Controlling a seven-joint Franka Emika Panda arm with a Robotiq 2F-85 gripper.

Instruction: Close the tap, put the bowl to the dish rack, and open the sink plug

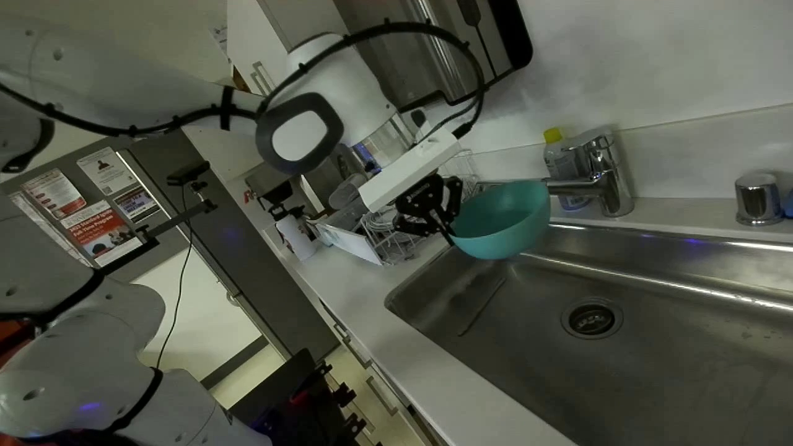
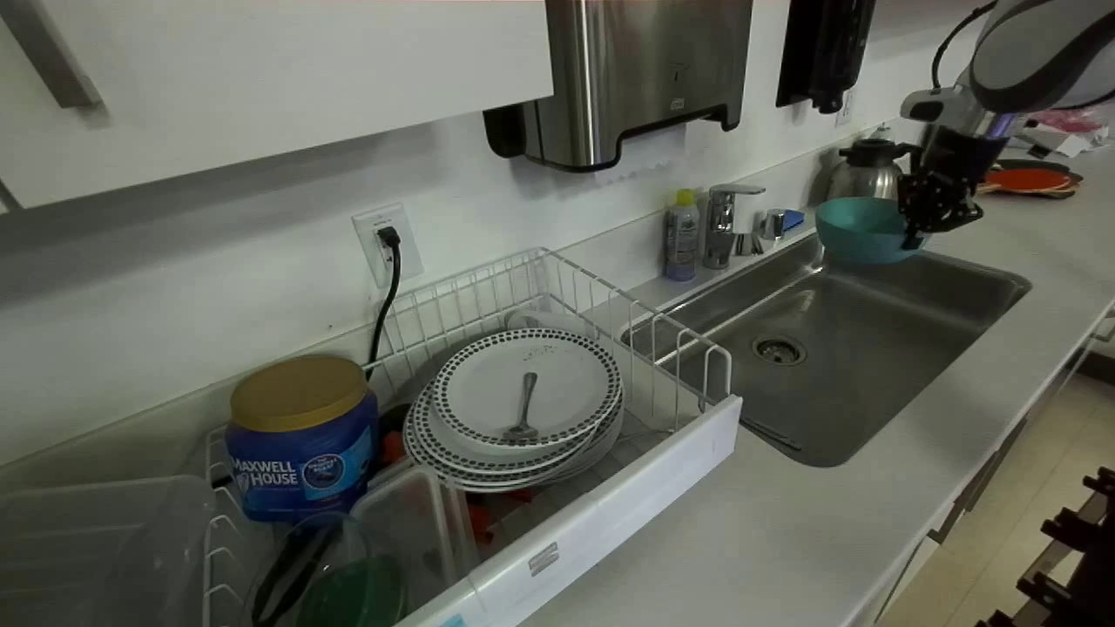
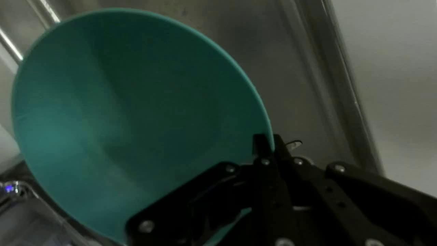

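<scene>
Bowl [image 3: 136, 119] observed pinched at the rim by the gripper [image 3: 271, 143], sink [image 2: 880, 348] beneath both; tap [image 2: 719, 231] apart from the gripper, rack [image 2: 610, 515] farther away, plug [image 2: 780, 350] lower than the gripper and off to one side

- Chrome tap [image 2: 721, 228], upright, at the back edge of the surface [image 2: 784, 540]
- Wire dish rack [image 2: 645, 306] along that edge
- Teal bowl [image 2: 861, 228], open side up, held by its rim above the sink [image 2: 871, 357]
- Dark, round sink plug [image 1: 591, 319], well inside the sink's corners

Exterior views sharing sink [image 2: 880, 340], wrist above bowl [image 3: 136, 109]
</scene>
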